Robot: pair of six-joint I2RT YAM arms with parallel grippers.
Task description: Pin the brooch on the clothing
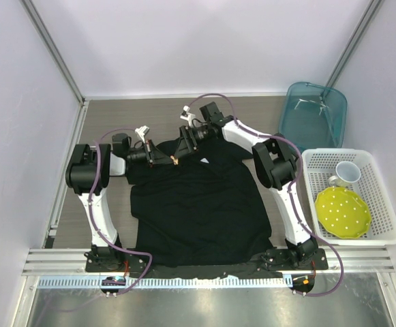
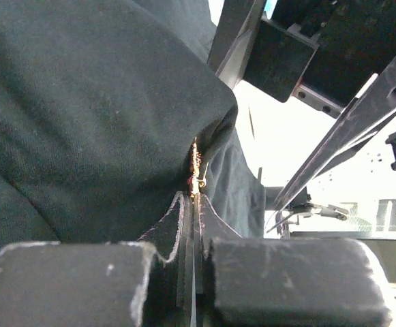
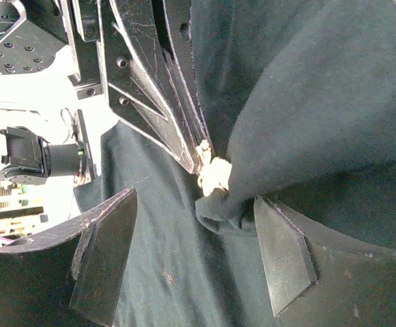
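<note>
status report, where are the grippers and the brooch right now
Left gripper shut on brooch at a raised shirt fold. Right gripper jaws open, straddling that fold. Fabric bunched around brooch, hiding most of it.

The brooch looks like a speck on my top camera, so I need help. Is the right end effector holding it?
Observer: No. The right end effector is open, its fingers spread either side of a bunched fold of the shirt.
Operator: So where is the brooch?
Observer: The brooch sits at that fold, pinched in the tips of the shut left end effector.
Operator: Which colour shows?
Observer: Its pale golden side faces the right wrist camera.
</note>
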